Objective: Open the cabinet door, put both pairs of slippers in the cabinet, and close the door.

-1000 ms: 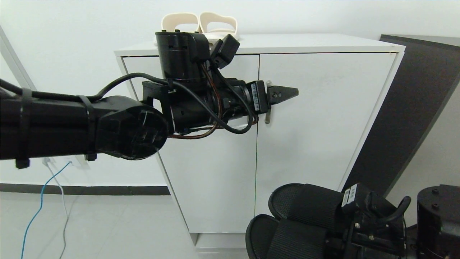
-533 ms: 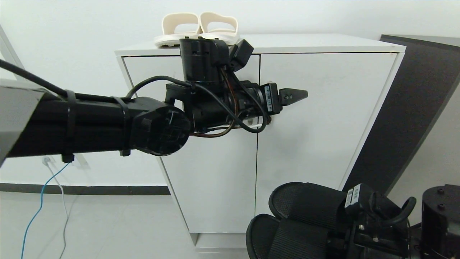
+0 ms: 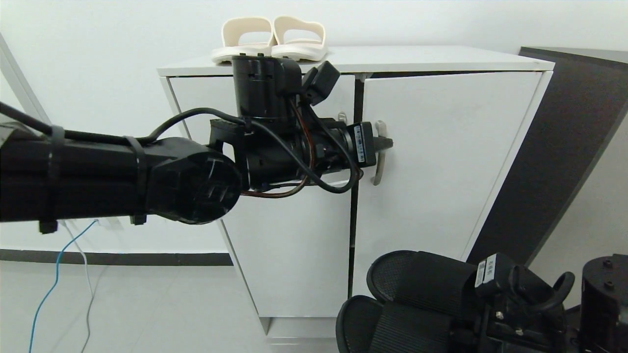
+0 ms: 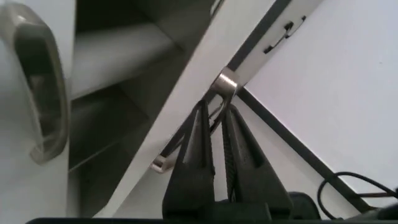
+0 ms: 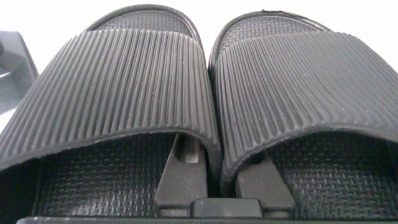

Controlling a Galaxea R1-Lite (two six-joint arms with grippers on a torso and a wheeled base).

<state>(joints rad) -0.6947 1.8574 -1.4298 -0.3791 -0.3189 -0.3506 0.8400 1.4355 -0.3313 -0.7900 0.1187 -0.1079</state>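
I am pinching the stiff metal handle (image 3: pixel 378 169) mid-bar in my left hand (image 3: pixel 387 143); door (image 3: pixel 441 162) judged light, hinge-guided.

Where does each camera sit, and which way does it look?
Head view: on the robot's head, looking forward and down at the cabinet; both arms show, left tool on the door handle.
Left wrist view: on the left wrist, looking along its tool at that handle.
Right wrist view: on the right wrist, looking past the right tool into the black slippers.
Shared: head and left wrist both show the handle.
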